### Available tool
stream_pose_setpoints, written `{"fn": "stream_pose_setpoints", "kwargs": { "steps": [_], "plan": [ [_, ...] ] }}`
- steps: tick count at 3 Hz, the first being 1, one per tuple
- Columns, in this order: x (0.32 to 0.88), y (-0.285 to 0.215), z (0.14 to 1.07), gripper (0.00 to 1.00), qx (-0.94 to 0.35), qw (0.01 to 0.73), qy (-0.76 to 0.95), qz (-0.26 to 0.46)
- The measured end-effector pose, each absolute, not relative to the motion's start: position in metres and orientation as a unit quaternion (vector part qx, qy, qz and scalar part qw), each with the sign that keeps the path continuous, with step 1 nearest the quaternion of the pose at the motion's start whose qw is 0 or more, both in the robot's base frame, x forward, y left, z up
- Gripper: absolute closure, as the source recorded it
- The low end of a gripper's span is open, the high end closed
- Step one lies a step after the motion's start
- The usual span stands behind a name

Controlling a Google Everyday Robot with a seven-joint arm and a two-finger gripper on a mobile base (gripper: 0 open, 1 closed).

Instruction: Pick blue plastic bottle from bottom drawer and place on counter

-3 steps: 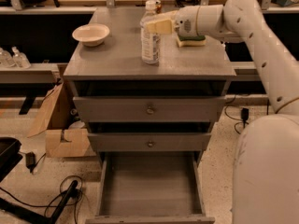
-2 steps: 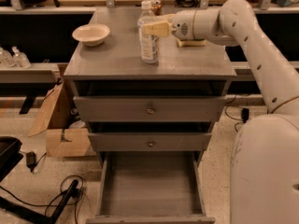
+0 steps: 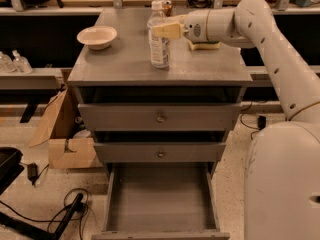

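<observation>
The blue plastic bottle (image 3: 159,46), clear with a white cap and a pale label, stands upright on the grey counter (image 3: 125,64), near its middle. My gripper (image 3: 166,30) reaches in from the right and is opening around the bottle's upper part; one cream finger (image 3: 170,31) lies across its front. The bottom drawer (image 3: 160,204) is pulled open below, and its flat floor is bare. The two upper drawers with round knobs are closed.
A white bowl (image 3: 97,36) sits at the counter's left. A brown can (image 3: 167,6) stands behind the bottle and a yellow-green sponge (image 3: 204,45) lies under my wrist. A cardboard box (image 3: 65,134), cables and small clear bottles (image 3: 12,61) are at left.
My gripper and the bottle shifted slightly left over the counter, then settled; the bottle now stands with its base on the counter top.
</observation>
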State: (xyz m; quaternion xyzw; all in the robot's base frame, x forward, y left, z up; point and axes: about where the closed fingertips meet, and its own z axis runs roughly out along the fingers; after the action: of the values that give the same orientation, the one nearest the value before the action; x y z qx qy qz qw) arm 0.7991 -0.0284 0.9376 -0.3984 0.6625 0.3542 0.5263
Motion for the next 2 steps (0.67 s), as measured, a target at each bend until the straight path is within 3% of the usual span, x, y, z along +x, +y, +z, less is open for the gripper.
{"fn": "stream_pose_setpoints", "kwargs": {
  "steps": [2],
  "plan": [
    [0.7991, -0.0284, 0.9376, 0.38, -0.398, 0.526, 0.662, 0.354]
  ]
}}
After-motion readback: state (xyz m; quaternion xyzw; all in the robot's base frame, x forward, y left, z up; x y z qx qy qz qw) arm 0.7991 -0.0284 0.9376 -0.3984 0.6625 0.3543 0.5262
